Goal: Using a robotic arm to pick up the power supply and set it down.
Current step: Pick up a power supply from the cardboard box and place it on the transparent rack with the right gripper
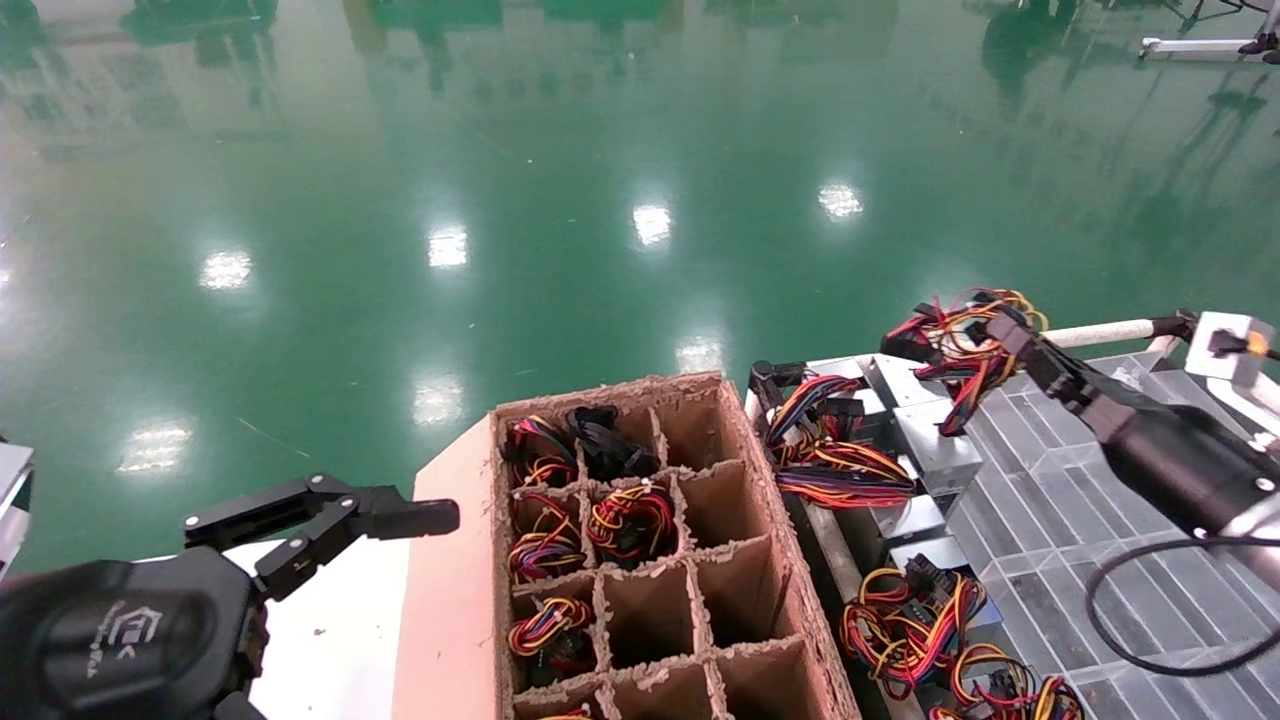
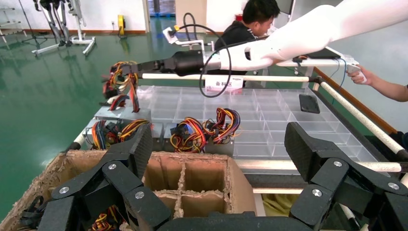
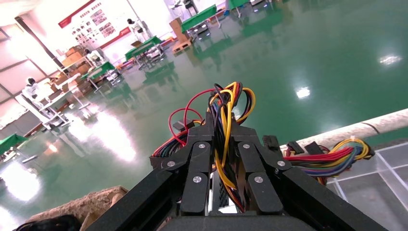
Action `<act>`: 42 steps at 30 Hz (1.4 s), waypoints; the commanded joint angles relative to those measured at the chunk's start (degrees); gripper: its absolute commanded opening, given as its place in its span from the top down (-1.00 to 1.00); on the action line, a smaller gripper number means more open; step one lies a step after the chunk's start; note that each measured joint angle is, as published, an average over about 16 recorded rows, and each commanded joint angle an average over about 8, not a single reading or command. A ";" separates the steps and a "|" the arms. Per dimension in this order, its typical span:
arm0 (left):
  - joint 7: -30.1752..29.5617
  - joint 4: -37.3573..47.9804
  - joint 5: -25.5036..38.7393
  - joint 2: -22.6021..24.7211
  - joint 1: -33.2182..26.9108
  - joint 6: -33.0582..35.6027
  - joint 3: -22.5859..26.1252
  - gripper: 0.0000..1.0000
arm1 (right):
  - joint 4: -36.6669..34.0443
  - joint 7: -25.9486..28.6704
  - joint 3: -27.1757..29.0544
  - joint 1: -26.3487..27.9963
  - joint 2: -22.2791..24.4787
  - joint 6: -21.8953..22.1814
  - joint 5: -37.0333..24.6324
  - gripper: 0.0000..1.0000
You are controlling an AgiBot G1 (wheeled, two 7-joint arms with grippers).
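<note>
My right gripper [image 1: 1000, 325] is shut on the red, yellow and black wire bundle [image 1: 965, 345] of a power supply, at the far left corner of the clear tray. In the right wrist view the wires [image 3: 226, 110] run up between the closed fingers [image 3: 199, 144]. The supply's grey metal box [image 1: 935, 445] hangs or rests just under the bundle; I cannot tell whether it touches the tray. The left wrist view shows the same bundle [image 2: 120, 82] above the grey box [image 2: 122, 114]. My left gripper [image 1: 400, 515] is parked open at the lower left, beside the cardboard box, holding nothing.
A brown cardboard divider box [image 1: 650, 560] stands in the middle, several cells holding wired supplies. Other power supplies [image 1: 840, 450] [image 1: 910, 610] lie along the left side of the clear grid tray [image 1: 1060, 520]. A white rail [image 1: 1100, 333] borders the tray. A person [image 2: 250, 24] sits beyond it.
</note>
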 commanded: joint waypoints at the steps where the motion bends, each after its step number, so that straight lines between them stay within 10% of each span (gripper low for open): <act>1: 0.00 0.00 0.00 0.00 0.00 0.00 0.00 -1.00 | -0.07 0.23 0.07 -0.64 0.73 -0.97 0.10 1.00; 23: 0.01 0.00 -0.01 -0.01 -0.01 -0.01 0.02 -1.00 | -0.21 2.27 0.58 -4.54 3.38 -7.23 0.80 0.98; 31: 0.01 0.01 -0.02 -0.01 0.00 -0.02 0.02 -1.00 | 0.18 1.27 0.18 -4.96 4.00 -6.27 0.39 -0.91; 42: 0.02 0.02 -0.02 -0.01 0.01 -0.03 0.02 -1.00 | 0.20 1.32 0.09 -4.95 3.96 -6.14 0.23 -1.00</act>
